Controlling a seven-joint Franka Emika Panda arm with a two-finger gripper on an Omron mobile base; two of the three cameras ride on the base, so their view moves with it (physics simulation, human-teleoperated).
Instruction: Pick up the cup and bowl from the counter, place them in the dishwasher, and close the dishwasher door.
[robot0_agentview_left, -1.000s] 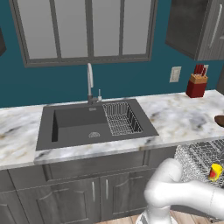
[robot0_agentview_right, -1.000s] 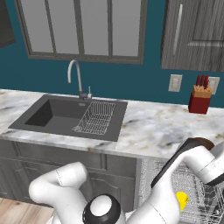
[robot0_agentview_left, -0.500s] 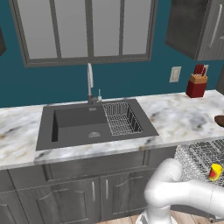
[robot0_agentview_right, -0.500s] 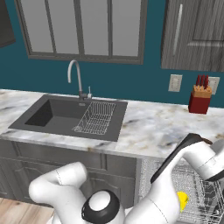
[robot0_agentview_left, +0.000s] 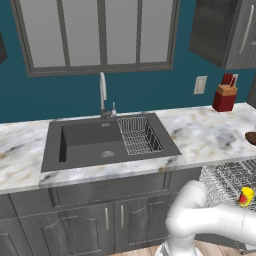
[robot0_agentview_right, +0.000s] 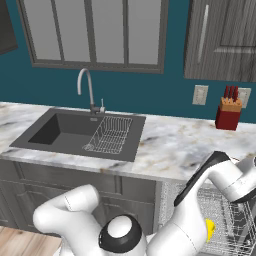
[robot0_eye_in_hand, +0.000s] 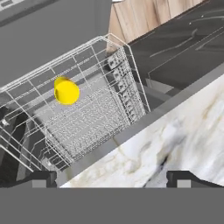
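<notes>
The yellow cup (robot0_eye_in_hand: 66, 91) lies in the dishwasher's silver wire rack (robot0_eye_in_hand: 87, 122), and shows there too as a cup (robot0_agentview_left: 245, 196) with a red band and as a yellow patch (robot0_agentview_right: 210, 230). The dark brown bowl (robot0_agentview_left: 251, 137) sits on the marble counter (robot0_agentview_left: 200, 135) at the right edge of the left base view. My gripper (robot0_eye_in_hand: 113, 178) is open and holds nothing. It hovers above the counter's edge (robot0_eye_in_hand: 175, 144), beside the pulled-out rack. The dishwasher door (robot0_eye_in_hand: 183, 48) hangs open, a flat dark panel beyond the rack.
A dark sink basin (robot0_agentview_left: 100, 142) with a small wire basket (robot0_agentview_left: 140, 135) and a tap (robot0_agentview_left: 103, 95) lies left of the dishwasher. The red knife block (robot0_agentview_left: 225, 94) stands at the back wall. Grey cabinets (robot0_agentview_left: 100, 215) run under the counter.
My hand has lifted slightly up from the rack and toward the counter edge. The cup stays in the rack, and the gripper stays open.
</notes>
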